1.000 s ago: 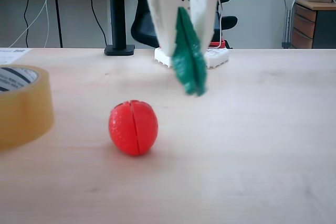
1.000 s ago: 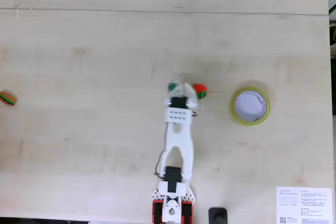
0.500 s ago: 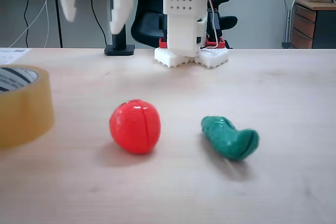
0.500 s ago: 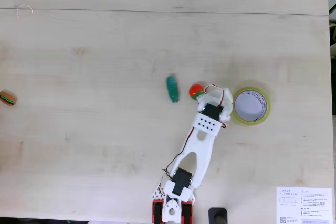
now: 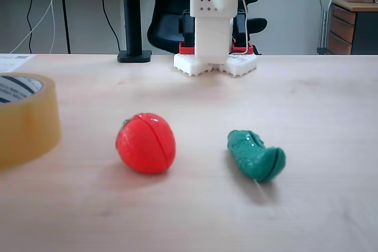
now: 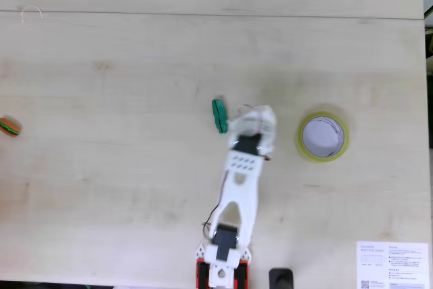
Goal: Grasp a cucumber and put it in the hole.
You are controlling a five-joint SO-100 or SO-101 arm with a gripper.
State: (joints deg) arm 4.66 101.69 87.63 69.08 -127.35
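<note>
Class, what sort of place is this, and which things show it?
Probably an office or workroom: a black swivel chair behind the wooden table, cables under another desk, and a drawer unit.

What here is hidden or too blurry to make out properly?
- End effector: motion-blurred in the top-down fixed view, so open or shut is unclear; cut off by the top edge in the low fixed view.
- Red toy: covered by the arm from above.
- Tape roll: cut by the left edge in the low view.
- Paper sheet: print too small.
</note>
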